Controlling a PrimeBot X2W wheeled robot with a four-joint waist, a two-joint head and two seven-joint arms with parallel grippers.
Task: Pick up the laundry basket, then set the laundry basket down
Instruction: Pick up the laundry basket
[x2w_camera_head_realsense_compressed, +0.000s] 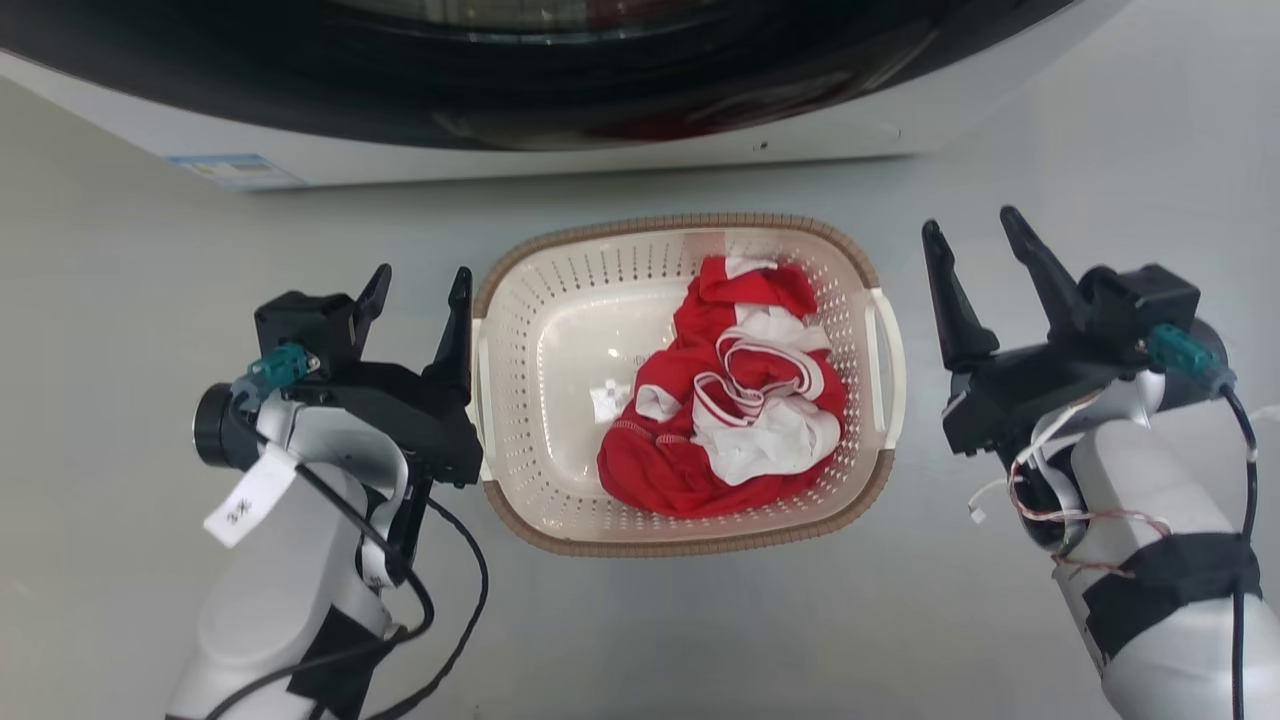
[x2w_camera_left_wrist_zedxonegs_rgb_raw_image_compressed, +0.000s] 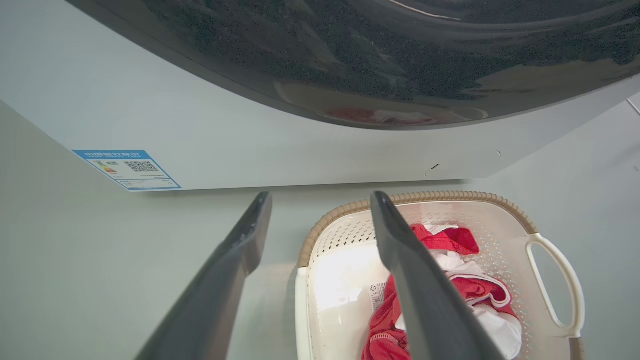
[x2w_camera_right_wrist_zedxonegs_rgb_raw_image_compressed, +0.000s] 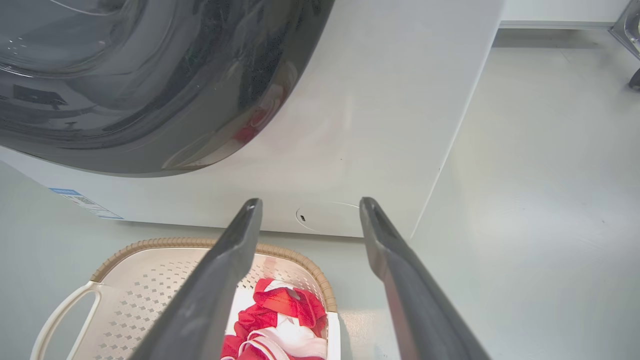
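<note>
The left gripper (x2w_camera_head_realsense_compressed: 422, 275) has its two dark fingers spread and holds nothing. Its inner finger (x2w_camera_head_realsense_compressed: 455, 335) stands just beside the left white handle (x2w_camera_head_realsense_compressed: 482, 385) of the laundry basket (x2w_camera_head_realsense_compressed: 575, 350), though I cannot tell whether it touches. In the left wrist view the basket's near edge (x2w_camera_left_wrist_zedxonegs_rgb_raw_image_compressed: 301, 280) shows between the fingers. The right gripper (x2w_camera_head_realsense_compressed: 971, 222) is likewise spread and empty, near the right handle (x2w_camera_head_realsense_compressed: 890, 350) but apart from it, with bare floor between. The basket sits on the pale grey floor (x2w_camera_head_realsense_compressed: 700, 620) between the two grippers and just in front of the washer (x2w_camera_head_realsense_compressed: 560, 155). A crumpled red and white garment (x2w_camera_head_realsense_compressed: 740, 400) lies in its right half. The washer is a white machine with a dark, glossy round door (x2w_camera_left_wrist_zedxonegs_rgb_raw_image_compressed: 400, 60) that reflects a little red. Low on the washer's front is a blue-edged sticker (x2w_camera_left_wrist_zedxonegs_rgb_raw_image_compressed: 127, 170) with a QR code and a coloured rating chart (its print is too small to read). A white paper tag (x2w_camera_head_realsense_compressed: 250, 495) hangs from the left arm, its short marking unclear. A small printed label (x2w_camera_left_wrist_zedxonegs_rgb_raw_image_compressed: 376, 292) lies in the basket beside the garment.
</note>
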